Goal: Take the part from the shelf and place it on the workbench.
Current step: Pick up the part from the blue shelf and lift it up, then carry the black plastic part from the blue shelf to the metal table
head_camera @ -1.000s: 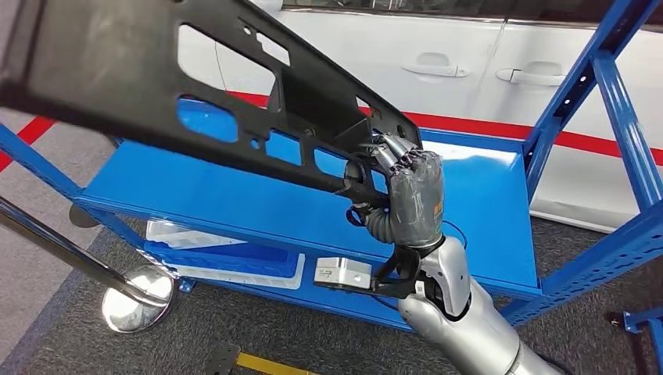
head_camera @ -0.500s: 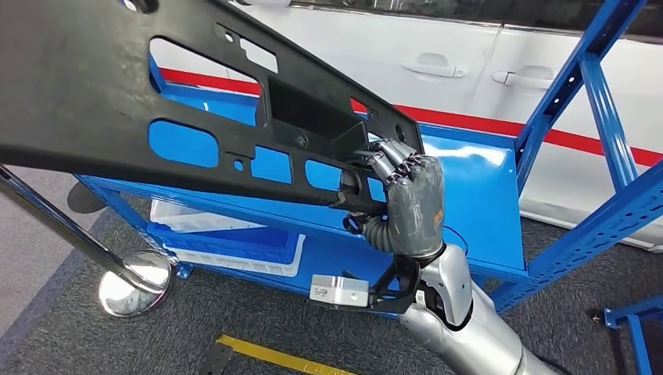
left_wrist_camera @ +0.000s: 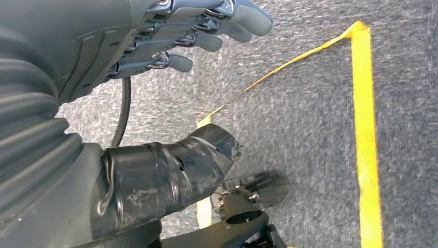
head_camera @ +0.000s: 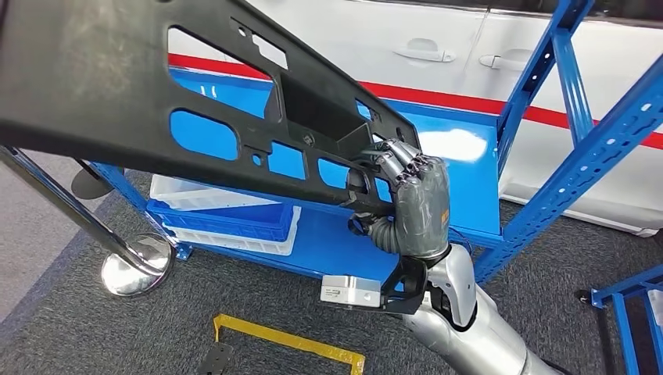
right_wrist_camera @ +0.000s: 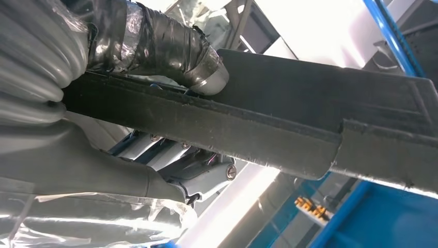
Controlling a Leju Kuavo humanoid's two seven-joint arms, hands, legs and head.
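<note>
Right robot hand (head_camera: 413,205) grips part (head_camera: 117,94) corner.

Grey carpet floor (head_camera: 234,297), yellow floor tape (head_camera: 289,341), white car (head_camera: 438,55), chrome stanchion base (head_camera: 134,273)

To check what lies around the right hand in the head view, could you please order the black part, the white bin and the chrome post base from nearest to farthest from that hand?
From the right hand, head view:
1. Black part: held in the hand, stretching up to its left.
2. White bin: on the lower shelf, left of the hand.
3. Chrome post base: on the floor, farther left.
</note>
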